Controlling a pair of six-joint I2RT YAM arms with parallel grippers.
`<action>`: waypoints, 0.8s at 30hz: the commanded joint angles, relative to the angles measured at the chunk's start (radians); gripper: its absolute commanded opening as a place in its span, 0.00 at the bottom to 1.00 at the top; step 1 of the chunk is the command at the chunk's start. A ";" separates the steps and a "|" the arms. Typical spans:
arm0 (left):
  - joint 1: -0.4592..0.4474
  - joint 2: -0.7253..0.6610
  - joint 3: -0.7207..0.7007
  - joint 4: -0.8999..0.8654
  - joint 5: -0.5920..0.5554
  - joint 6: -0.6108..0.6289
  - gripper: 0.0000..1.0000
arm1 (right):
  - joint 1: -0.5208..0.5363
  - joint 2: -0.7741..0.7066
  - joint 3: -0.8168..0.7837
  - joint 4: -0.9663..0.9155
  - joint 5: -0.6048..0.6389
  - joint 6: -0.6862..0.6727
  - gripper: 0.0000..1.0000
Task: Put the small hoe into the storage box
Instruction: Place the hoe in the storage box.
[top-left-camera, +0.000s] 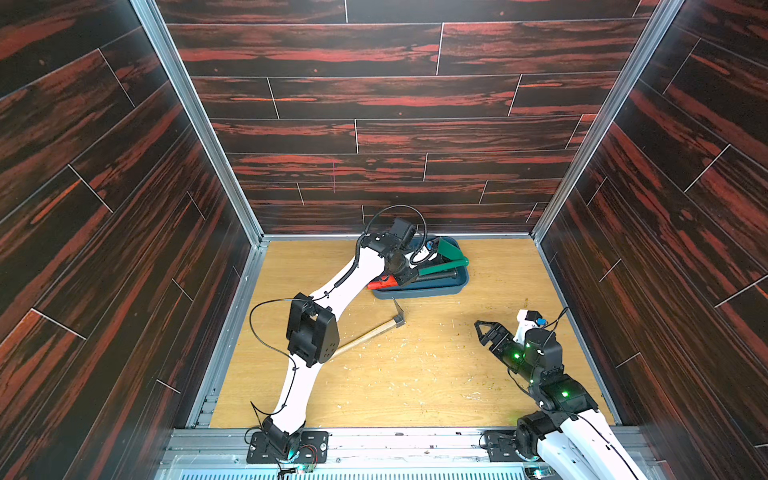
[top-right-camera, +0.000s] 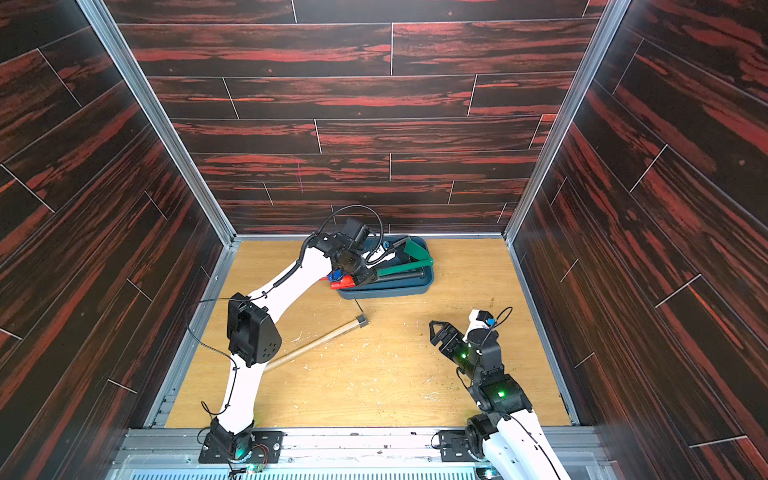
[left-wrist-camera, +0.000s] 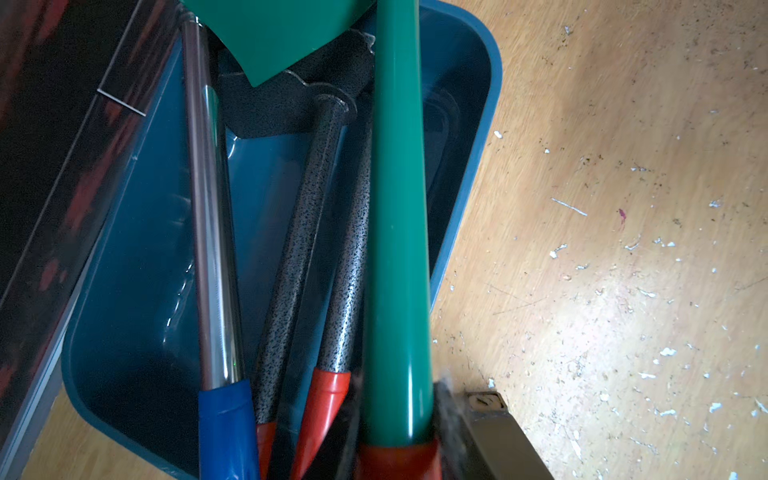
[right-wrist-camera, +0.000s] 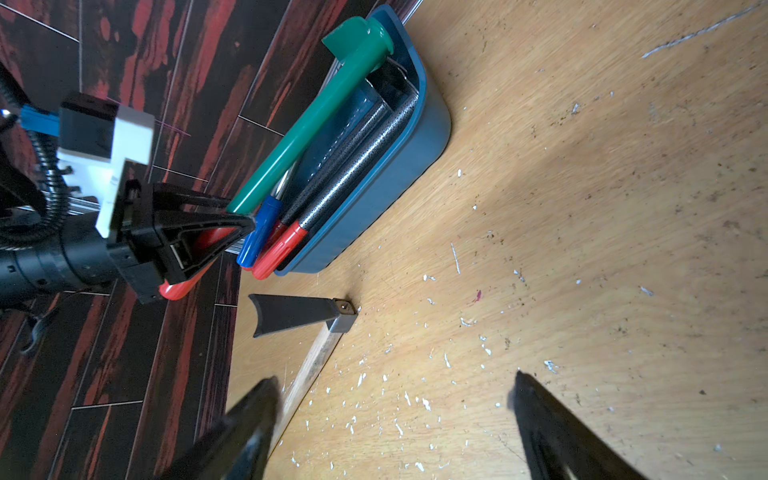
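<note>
Pinching the small green hoe (top-left-camera: 444, 266) at its handle, the left gripper (top-left-camera: 412, 275) holds it slanted over the storage box (top-left-camera: 419, 294) by the table's (top-left-camera: 415, 386) back edge; the right gripper (top-left-camera: 483, 329) stands spread

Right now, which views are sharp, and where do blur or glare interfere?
Both top views: sharp, walls splayed by the wide lens. Left wrist: green hoe shaft crisp with glare streaks. Right wrist: fingers of the right gripper out of focus, storage box clear.
</note>
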 joint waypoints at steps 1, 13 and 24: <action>0.004 -0.009 0.017 0.062 0.030 0.018 0.00 | -0.004 0.000 0.019 0.017 -0.003 -0.014 0.91; 0.004 -0.018 -0.105 0.113 -0.032 0.028 0.00 | -0.005 0.011 0.000 0.046 -0.025 0.003 0.90; 0.004 -0.016 -0.180 0.156 -0.076 0.008 0.18 | -0.005 0.020 -0.016 0.060 -0.032 0.016 0.90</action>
